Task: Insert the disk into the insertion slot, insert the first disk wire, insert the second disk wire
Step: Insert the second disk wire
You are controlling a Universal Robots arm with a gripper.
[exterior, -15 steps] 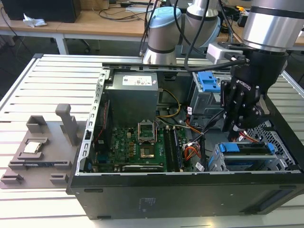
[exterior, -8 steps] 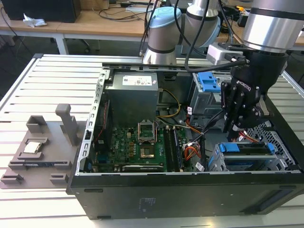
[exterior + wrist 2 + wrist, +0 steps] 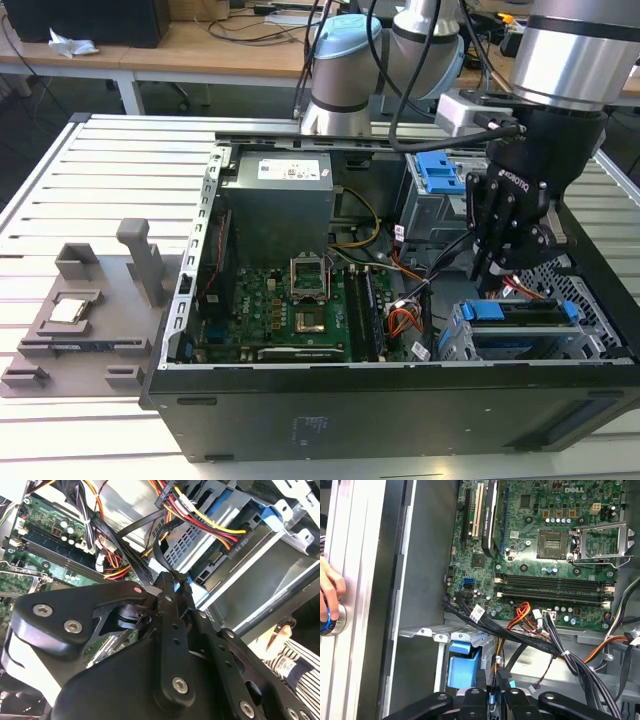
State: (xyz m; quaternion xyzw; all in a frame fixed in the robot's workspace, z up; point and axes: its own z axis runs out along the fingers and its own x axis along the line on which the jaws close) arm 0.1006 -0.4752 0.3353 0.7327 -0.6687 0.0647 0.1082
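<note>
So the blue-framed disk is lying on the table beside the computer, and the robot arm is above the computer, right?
No. In the exterior view the disk sits in the insertion slot inside the computer, not on the table. The robot arm is above the computer, with its gripper holding a black wire.

Slatted white metal table (image 3: 60, 190) bearing an open black computer case (image 3: 400, 400) toward the exterior view's right and a grey fixture plate (image 3: 85, 320) toward its left; a small square chip (image 3: 72, 309) rests on the plate
</note>
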